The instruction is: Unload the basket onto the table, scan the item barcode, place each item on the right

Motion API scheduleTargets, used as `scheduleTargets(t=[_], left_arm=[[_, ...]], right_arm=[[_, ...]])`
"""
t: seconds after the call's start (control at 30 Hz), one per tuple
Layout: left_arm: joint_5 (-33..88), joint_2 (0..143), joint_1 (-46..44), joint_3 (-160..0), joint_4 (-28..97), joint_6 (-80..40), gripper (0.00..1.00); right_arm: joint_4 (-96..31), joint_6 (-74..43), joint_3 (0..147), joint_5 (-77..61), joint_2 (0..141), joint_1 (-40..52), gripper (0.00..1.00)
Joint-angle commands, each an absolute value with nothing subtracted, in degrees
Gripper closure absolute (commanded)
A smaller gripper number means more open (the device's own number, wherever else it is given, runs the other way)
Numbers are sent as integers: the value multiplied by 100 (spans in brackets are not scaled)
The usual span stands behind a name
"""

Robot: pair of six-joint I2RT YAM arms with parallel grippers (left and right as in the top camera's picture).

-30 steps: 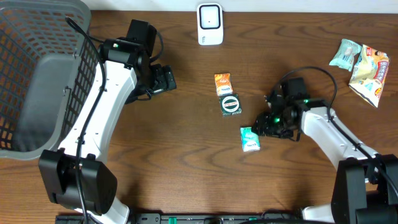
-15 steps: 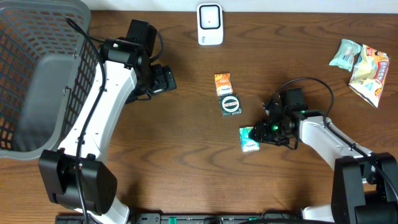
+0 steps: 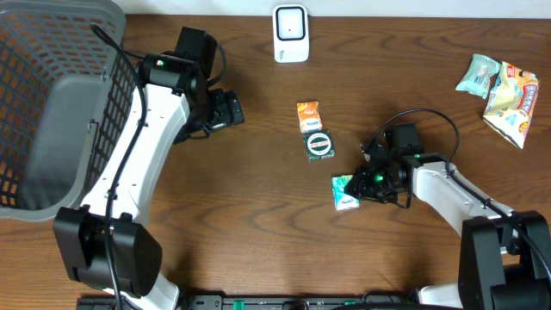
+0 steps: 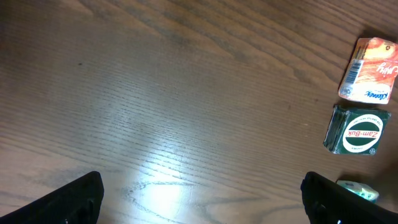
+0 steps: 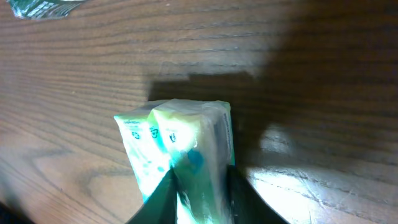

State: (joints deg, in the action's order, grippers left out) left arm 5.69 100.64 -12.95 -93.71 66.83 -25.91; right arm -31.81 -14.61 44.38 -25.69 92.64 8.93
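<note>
While right jaws pinch green pack (image 5: 186, 140), left jaws wide, scanner (image 3: 291, 33) apart

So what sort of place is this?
Likely a mock shop checkout: a white barcode scanner, a grey shopping basket and small goods like a green packet on a wooden table.

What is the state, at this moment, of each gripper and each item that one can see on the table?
green pack, gripped and squeezed
right gripper, shut on the green pack
left gripper, open, holding nothing
Zam-Buk tin, closed, lying flat, label up
orange packet, lying flat, untouched
scanner, at the far edge, untouched
</note>
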Motion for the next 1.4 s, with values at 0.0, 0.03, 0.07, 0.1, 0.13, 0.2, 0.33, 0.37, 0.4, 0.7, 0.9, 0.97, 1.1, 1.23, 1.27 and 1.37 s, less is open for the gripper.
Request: scheduleTargets(t=[0.0,0.03,0.07,0.1,0.13,0.2,0.33,0.37,0.4,0.7,0.9,0.97,1.1,1.23,1.27,1.37], left_arm=[[556,10086,-1284,-9343,6698,-2663,0],[556,10086,-1284,-9343,6698,-2663,0],[556,10086,-1284,-9343,6698,-2663,0],[556,10086,-1284,-9343,6698,-2663,0],[556,10086,-1284,-9343,6698,-2663,0],[556,10086,-1284,-9343,6698,-2663,0],[554,10086,-1284,-9343,6698,-2663,0],[556,10086,-1284,-9343,6698,-2663,0],[556,10086,-1284,-9343,6698,-2663,0],[556,10086,-1284,-9343,6698,-2663,0],[556,10086,-1284,-9343,6698,-2663,0],[556,10086,-1284,-9343,6698,-2663,0],[556,10086,-1284,-9343,6698,-2663,0],[556,10086,-1284,-9343,6698,-2663,0],[554,10086,-1284,-9343,6698,-2663,0],[556,10086,-1284,-9343,6698,-2663,0]], right_arm=[[-3173,-1457,4372,-2589,9299,932,91],[-3170,-1457,4372,-2613,9299,932,99],[-3168,-1455,4372,-2681,9299,932,99],[-3164,-1455,4375,-2775,9299,930,99],[-3153,-1455,4383,-2902,9299,917,99],[-3124,-1450,4414,-3253,9288,871,99],[-3127,-1334,4569,-3946,9262,705,99],[-3127,-1295,4617,-4143,9247,637,99],[-3124,-1295,4661,-4346,9218,567,99],[-3041,104,5030,-6943,9170,-47,99],[-2534,121,5030,-8060,9170,-438,99],[-2244,117,5030,-8506,9170,-495,99],[-1509,-482,5033,-8952,9170,-587,99],[-1092,-1000,5033,-8952,9172,-596,99],[-1055,-1066,5033,-8952,9172,-596,99],[-1048,-1070,5033,-8952,9172,-591,99]])
